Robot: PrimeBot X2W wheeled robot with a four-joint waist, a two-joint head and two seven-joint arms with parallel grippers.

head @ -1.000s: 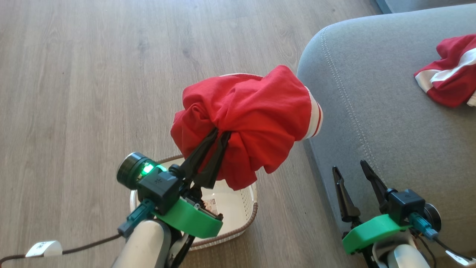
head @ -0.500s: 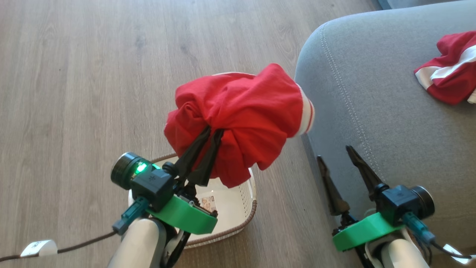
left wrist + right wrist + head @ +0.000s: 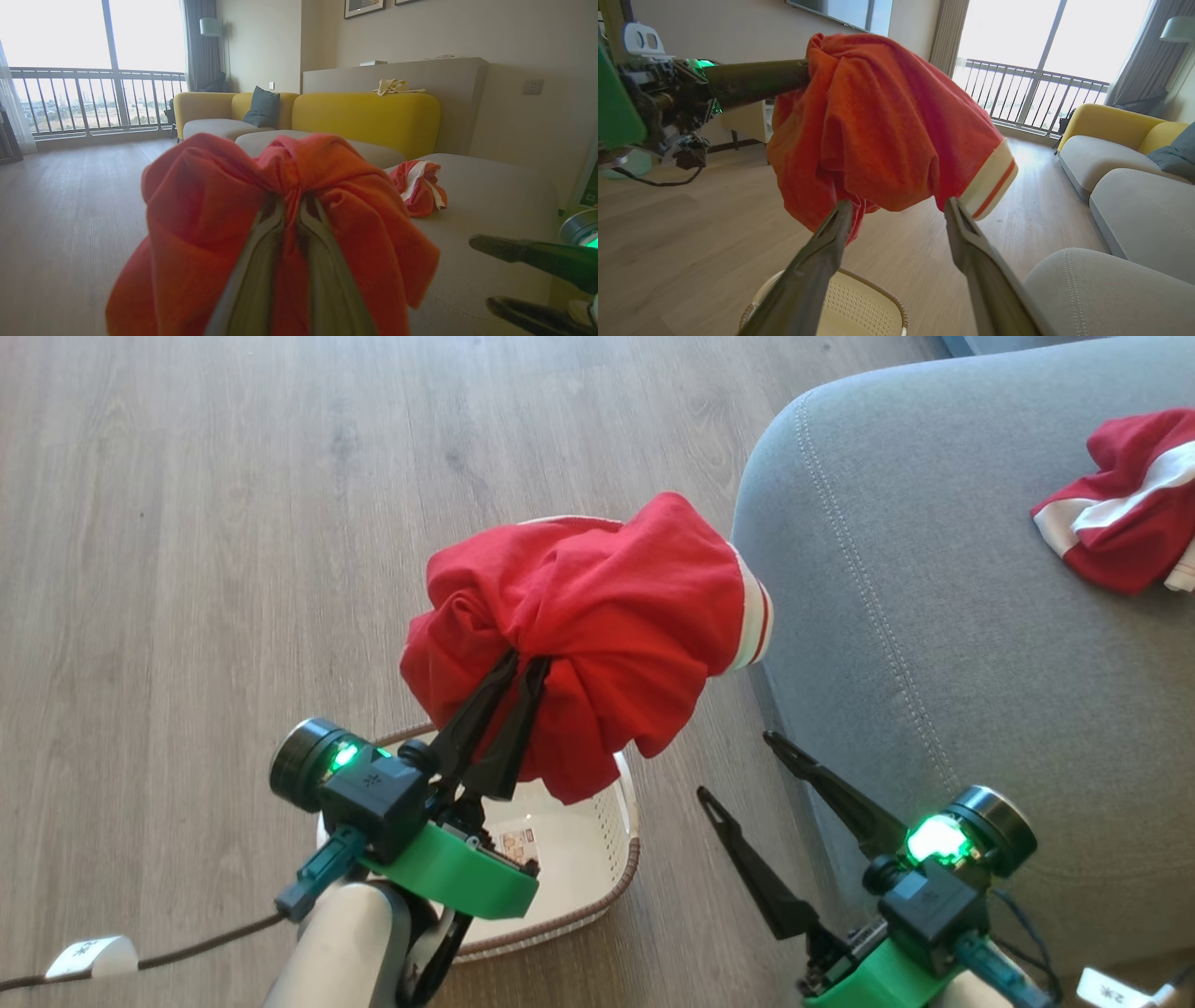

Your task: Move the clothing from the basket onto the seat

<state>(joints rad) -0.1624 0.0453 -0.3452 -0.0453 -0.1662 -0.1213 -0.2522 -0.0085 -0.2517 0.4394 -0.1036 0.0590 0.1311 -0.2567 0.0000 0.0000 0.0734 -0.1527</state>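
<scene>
- The left gripper (image 3: 526, 663) has its two long dark fingers pinched together on a bunch of the red garment with white-striped trim (image 3: 597, 607), with the tips buried in the folds.
- That garment is soft matte cloth gathered into a rounded, deeply creased bundle. It hangs in the air off the fingers, and its ribbed white cuff with a red line faces the seat (image 3: 934, 644).
- The bundle is over the far end of the basket (image 3: 631, 859) and just beside the seat's rounded corner, resting on neither.
- The right gripper (image 3: 734, 765) has its tapered black fingers spread wide and holds nothing. They point up toward the hanging cloth, near its lower edge.
- The basket is an oval of cream plastic with perforated walls, a brown woven-look rim and a paper label on its bottom. It stands on the wood-plank floor (image 3: 187, 523).
- The seat is grey woven upholstery with a line of pale stitching. The red garment with a broad white stripe (image 3: 1120, 523) lies crumpled on it.
- The pale left forearm rises from the lower edge with its green-bracketed wrist over the basket. The right wrist sits low against the seat's front.
</scene>
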